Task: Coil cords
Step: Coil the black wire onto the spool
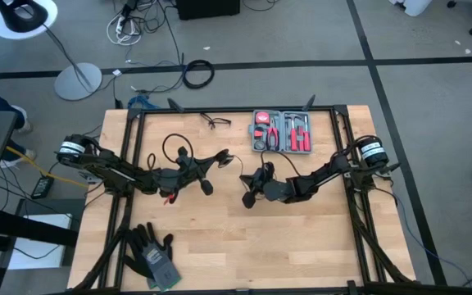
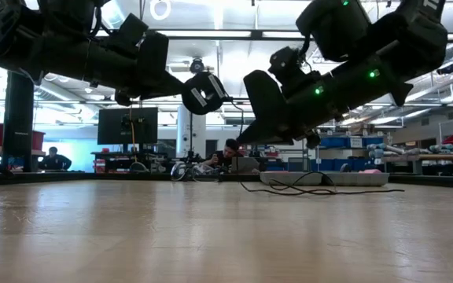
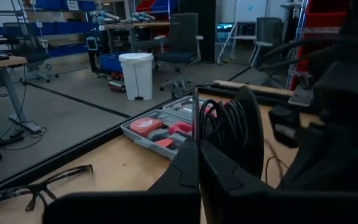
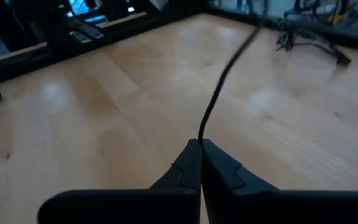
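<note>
The cords are one thin black cable. Several of its loops (image 3: pixel 224 132) bunch just beyond my left gripper (image 3: pixel 197 148), which is shut above the middle of the table (image 1: pixel 222 155). A round black puck with a pale centre (image 2: pixel 203 91) hangs at that gripper's tip. One strand (image 4: pixel 219 84) runs from there to my right gripper (image 4: pixel 199 144), shut on it a little to the right and nearer (image 1: pixel 247 198). Another loop of cable (image 1: pixel 174 147) curls beside the left arm. My left gripper pinches the puck's thin rim (image 3: pixel 195 118) between its two shut fingers, coming in level toward the table's far right. The loops and puck stand clear of the table beyond the fingertips. My right gripper pinches a single strand of the cable (image 4: pixel 201 132) at its fingertips, slanting down toward the table's left. The strand leaves the fingers in a nearly straight line, lifted off the wood, toward the left gripper.
An open grey tool case (image 1: pixel 281 131) with red-handled tools lies at the far edge, a pair of glasses (image 1: pixel 215 123) left of it. Dark gloves (image 1: pixel 154 256) lie at the near left. A black frame (image 1: pixel 220 111) borders the table. More cable lies near the case (image 2: pixel 305 187).
</note>
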`<state>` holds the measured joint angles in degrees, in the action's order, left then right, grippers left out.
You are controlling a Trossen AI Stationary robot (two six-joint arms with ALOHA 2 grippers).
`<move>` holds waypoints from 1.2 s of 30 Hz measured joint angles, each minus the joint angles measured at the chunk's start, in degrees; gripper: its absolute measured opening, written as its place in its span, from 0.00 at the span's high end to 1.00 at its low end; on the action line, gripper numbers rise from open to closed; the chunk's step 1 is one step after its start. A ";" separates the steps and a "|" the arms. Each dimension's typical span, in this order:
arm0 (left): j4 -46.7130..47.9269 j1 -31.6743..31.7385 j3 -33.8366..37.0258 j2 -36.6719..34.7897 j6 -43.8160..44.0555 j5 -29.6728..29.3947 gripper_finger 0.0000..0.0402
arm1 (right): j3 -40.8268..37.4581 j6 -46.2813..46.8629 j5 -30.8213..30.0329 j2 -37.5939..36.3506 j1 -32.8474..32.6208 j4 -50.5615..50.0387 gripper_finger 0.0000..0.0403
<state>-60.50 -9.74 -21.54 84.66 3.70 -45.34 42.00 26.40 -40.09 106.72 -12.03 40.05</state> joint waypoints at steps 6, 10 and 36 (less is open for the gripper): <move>-1.72 0.00 0.00 0.00 0.04 0.04 1.00 | 0.00 4.45 4.65 0.02 2.51 -4.09 1.00; -3.20 0.00 0.02 0.00 0.11 0.02 1.00 | 0.10 6.53 5.73 0.03 3.17 -7.28 1.00; -4.15 0.02 -0.74 0.00 4.25 0.50 1.00 | 17.13 -5.97 18.91 0.09 8.92 -20.91 1.00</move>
<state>-64.65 -9.72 -22.28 84.66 7.96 -44.84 59.12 20.43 -21.19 106.80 -3.10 19.14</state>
